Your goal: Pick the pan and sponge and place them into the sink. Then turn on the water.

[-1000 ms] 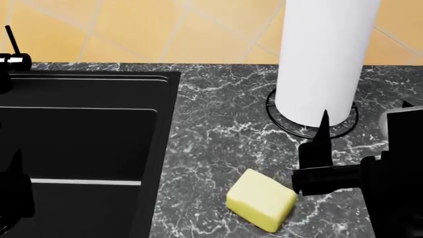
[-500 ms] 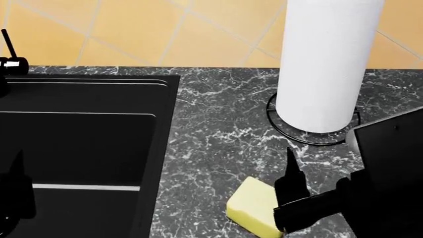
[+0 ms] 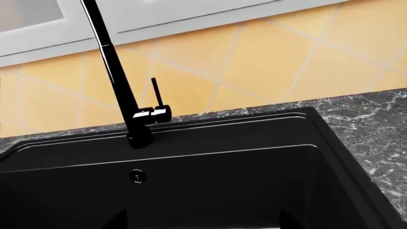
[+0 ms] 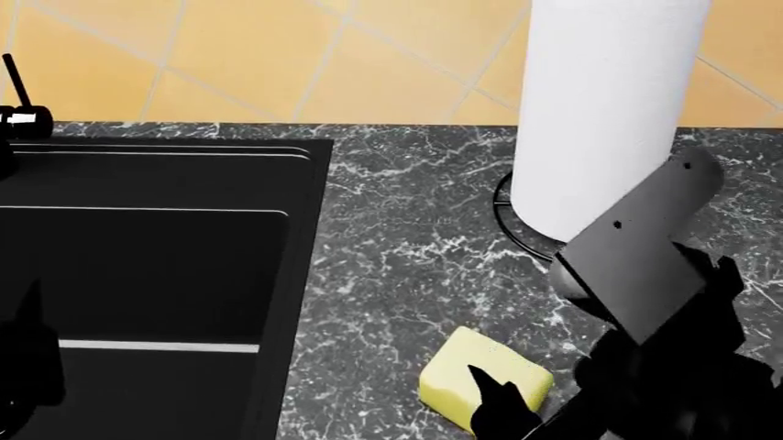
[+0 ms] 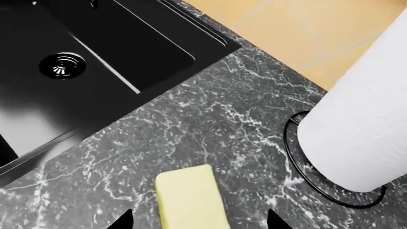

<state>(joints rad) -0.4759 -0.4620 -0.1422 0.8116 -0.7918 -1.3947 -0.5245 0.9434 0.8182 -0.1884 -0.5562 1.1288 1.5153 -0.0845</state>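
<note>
Left wrist view: faucet (image 3: 121, 86) stands at the back rim of the sink (image 3: 254, 143), lever upright, no water visible at the spout; overflow hole on the back wall. Two dark tips at the frame edge are probably the left gripper's fingers, can't tell open or closed from this. No pan in this view. Head view: sponge (image 4: 485, 379) lies on the marble counter (image 4: 404, 247), right of the sink (image 4: 159, 238) and well apart from its rim, in front of the paper towel roll (image 4: 606, 110). Right gripper (image 4: 520, 417) is low over the sponge; one finger overlaps its near-right edge, the other isn't visible here. Dark shape at lower left is likely the left arm, state unreadable. Right wrist view: sponge (image 5: 190, 200) sits between the two fingertips (image 5: 124, 220) seen at the frame edge, gap on both sides, so jaws are spread and not gripping yet. Drain (image 5: 62, 65) visible, basin looks empty, pan not in frame anywhere. Judgement: sponge pick in progress. Next: drop a bit further, close on the sponge's short sides, lift, carry left over the basin.
</note>
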